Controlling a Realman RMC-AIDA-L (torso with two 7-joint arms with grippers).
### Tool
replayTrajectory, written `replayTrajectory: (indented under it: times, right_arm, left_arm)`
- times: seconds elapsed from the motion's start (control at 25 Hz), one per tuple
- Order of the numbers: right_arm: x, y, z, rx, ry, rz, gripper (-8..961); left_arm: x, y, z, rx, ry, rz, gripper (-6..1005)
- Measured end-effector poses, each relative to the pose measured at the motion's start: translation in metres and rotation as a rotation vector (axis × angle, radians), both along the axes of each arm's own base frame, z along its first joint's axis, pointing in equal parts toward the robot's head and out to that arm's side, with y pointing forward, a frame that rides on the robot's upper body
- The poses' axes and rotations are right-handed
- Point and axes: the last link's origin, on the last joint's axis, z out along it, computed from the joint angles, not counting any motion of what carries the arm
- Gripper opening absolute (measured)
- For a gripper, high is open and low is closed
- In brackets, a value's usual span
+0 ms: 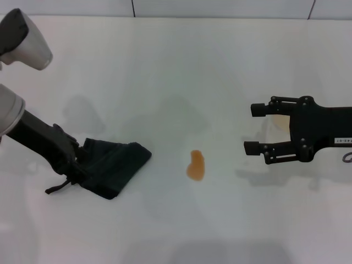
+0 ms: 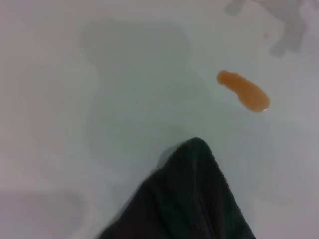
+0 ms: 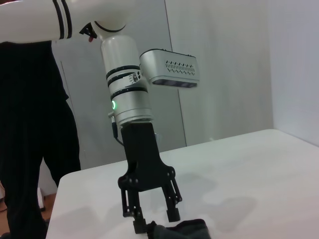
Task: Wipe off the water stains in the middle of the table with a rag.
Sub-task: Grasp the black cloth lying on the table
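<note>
The rag (image 1: pixel 114 164), a dark folded cloth, lies on the white table (image 1: pixel 176 71) at the left, its cord loop (image 1: pixel 55 188) trailing behind. My left gripper (image 1: pixel 78 163) is down at the rag's left end. From the right wrist view the left gripper (image 3: pixel 149 215) is open, fingertips apart just over the rag (image 3: pixel 182 230), with nothing between them. The orange water stain (image 1: pixel 196 165) sits mid-table, a short way right of the rag. In the left wrist view the stain (image 2: pixel 244 90) lies beyond the tip of the rag (image 2: pixel 187 199). My right gripper (image 1: pixel 254 128) hovers open to the right of the stain.
The table's far edge (image 1: pixel 176 16) meets a wall. A person in black (image 3: pixel 30 149) stands beyond the table's end behind the left arm.
</note>
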Motion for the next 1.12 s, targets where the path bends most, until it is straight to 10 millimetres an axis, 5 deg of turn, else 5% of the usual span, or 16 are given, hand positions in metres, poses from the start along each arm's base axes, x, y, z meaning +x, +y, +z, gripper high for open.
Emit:
replayTrajectory:
  times: [1.12]
  right_arm:
    - [0.003, -0.002, -0.002, -0.011, 0.006, -0.014, 844]
  left_arm:
    - [-0.004, 0.006, -0.016, 0.007, 0.032, -0.036, 747]
